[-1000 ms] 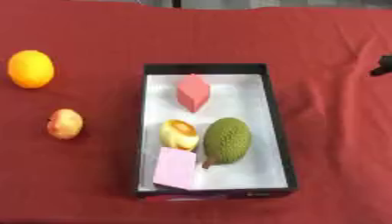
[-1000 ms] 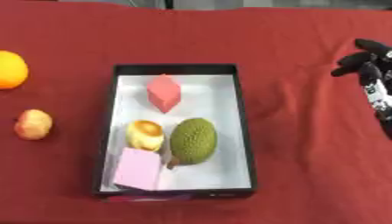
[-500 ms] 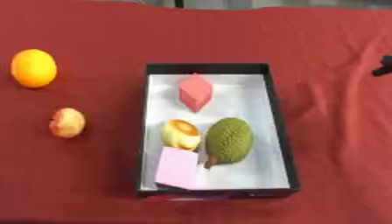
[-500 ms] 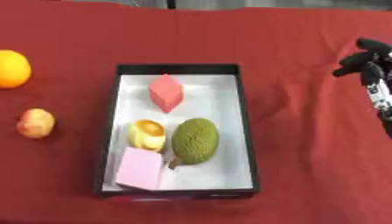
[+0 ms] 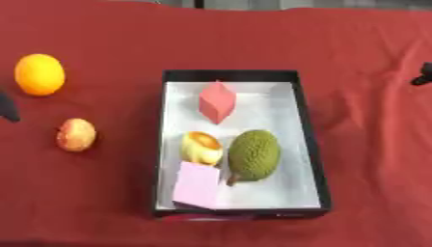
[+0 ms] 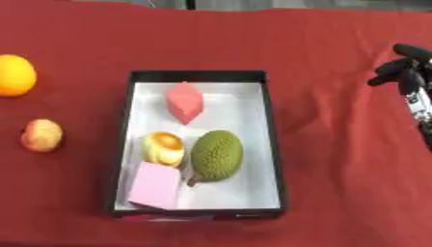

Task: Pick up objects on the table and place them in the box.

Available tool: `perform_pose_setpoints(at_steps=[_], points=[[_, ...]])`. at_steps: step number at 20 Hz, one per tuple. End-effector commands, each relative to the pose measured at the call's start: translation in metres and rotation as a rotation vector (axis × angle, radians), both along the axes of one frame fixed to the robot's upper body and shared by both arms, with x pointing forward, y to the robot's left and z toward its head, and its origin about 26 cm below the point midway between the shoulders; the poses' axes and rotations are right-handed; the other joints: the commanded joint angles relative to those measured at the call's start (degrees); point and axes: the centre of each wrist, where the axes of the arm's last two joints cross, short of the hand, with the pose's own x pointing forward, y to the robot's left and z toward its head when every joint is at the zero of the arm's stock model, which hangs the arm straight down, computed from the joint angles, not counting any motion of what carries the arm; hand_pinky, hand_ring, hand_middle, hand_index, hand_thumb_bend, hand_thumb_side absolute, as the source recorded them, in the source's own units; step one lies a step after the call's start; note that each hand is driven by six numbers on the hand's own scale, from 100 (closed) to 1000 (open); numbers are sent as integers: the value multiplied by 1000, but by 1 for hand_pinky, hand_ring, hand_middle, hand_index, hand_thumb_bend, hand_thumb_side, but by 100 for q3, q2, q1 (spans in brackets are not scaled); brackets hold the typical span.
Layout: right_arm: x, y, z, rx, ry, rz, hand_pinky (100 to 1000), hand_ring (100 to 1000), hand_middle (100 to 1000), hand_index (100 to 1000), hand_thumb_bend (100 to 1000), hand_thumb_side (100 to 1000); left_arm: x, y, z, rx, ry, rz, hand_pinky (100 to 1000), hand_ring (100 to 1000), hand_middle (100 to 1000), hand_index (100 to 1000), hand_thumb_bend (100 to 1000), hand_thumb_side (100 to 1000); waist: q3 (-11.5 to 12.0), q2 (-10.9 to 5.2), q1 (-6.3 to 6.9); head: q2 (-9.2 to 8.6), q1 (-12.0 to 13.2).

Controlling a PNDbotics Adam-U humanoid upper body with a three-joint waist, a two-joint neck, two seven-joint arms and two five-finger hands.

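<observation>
Change in left eye view: a dark tip (image 5: 6, 107) now pokes in at the left edge, mid-height, just beside the orange (image 5: 40, 74) at upper left and the peach-coloured fruit (image 5: 76, 134) below it. It is absent half a second ago. Probably the left hand arriving, but too little shows to say whether its fingers are apart or together. Both fruits sit on the red cloth, well apart from the box (image 5: 310, 130), same spots as before. Box contents unchanged: red block (image 5: 217, 100) at top, yellow fruit (image 5: 202, 147) and green bumpy fruit (image 5: 253, 155) mid, pink block (image 5: 199, 184) at bottom left.

Right eye view: right hand (image 6: 410, 78) at the right edge, upper half, fingers apart, holding nothing, parked as before. Left tip is out of this view.

Read: four items in, two left, both on the left side. Judging by the tip's position, the left arm is starting its reach for one of them; no contact yet.
</observation>
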Motion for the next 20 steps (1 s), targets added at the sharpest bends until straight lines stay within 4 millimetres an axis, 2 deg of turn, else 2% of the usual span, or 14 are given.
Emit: perform_pose_setpoints(at_steps=[1, 5, 10, 13, 20], points=[[-1, 0, 12, -35, -23, 10, 960, 640, 631, 858, 100, 530, 2, -6, 9, 5, -1, 2, 806, 786, 739, 798, 445, 119, 7, -105, 18, -5, 41], [-1, 1, 11, -37, -15, 9, 960, 640, 630, 857, 100, 530, 6, -14, 10, -28, -10, 18, 806, 785, 741, 802, 405, 160, 22, -112, 22, -4, 47], [-1, 1, 10, -43, -6, 6, 962, 646, 630, 857, 100, 530, 11, -25, 9, -80, -27, 41, 797, 774, 723, 797, 317, 145, 25, -116, 29, -3, 61], [-1, 1, 9, -45, -5, 6, 963, 647, 630, 857, 100, 529, 15, -30, 6, -103, -17, 49, 792, 768, 713, 788, 282, 213, 19, -114, 29, -4, 73], [-1, 2, 9, -47, 2, 2, 966, 646, 637, 857, 100, 529, 22, -38, -1, -104, 19, 48, 785, 754, 692, 790, 254, 260, 11, -103, 31, 4, 85]])
